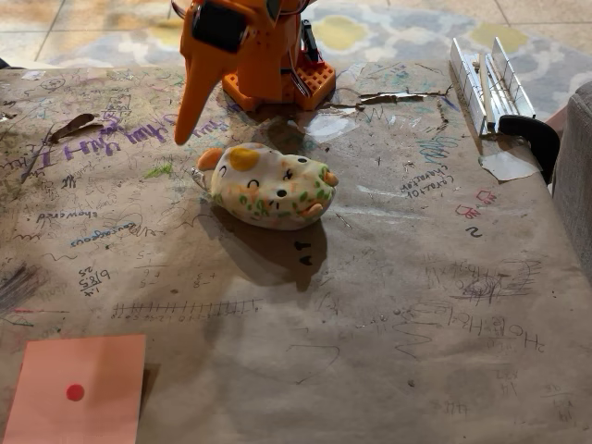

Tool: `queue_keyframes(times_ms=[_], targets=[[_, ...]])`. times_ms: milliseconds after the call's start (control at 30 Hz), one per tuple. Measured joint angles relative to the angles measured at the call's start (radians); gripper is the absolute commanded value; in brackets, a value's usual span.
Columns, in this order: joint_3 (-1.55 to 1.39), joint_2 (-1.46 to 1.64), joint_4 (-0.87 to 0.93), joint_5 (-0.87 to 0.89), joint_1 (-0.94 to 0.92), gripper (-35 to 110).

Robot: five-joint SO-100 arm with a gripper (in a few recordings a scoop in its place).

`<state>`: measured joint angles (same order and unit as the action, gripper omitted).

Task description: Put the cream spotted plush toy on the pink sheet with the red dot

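In the fixed view my gripper [188, 129] hangs just up-left of the plush [268, 187], which lies on the desk [398, 305], long axis left-right. Whether the jaws are open, I cannot tell. The sheet [79, 388] sits well apart, bottom-left.

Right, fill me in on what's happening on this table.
An orange robot arm is reaching down over a scribbled brown paper table. Its hand hangs just up and left of the cream spotted plush toy, not gripping it; whether the hand is open cannot be told. The toy lies mid-table, apart from the pink sheet with the red dot at the near left corner, which has nothing on it.
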<state>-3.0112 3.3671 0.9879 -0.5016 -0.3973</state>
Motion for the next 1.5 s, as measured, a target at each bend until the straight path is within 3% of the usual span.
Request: queue_keyframes(times_ms=[200, 400, 500, 567, 767, 900, 1000, 1267, 1500], targets=[[0.29, -0.037, 0.216, -0.132, 0.023, 12], [0.572, -0.563, 0.344, -0.316, 0.196, 14], [0.583, -0.836, 0.353, -0.52, 0.27, 16], [0.581, -0.999, 0.331, -0.638, 0.273, 26], [0.572, -1.328, 0.201, -0.951, 0.247, 26], [0.589, -1.451, 0.121, -0.977, 0.249, 22], [0.603, -1.483, 0.097, -0.956, 0.253, 0], [0.565, -1.445, -0.02, -0.79, 0.279, 0], [0.339, -1.123, -0.267, -0.627, 0.249, 0]])
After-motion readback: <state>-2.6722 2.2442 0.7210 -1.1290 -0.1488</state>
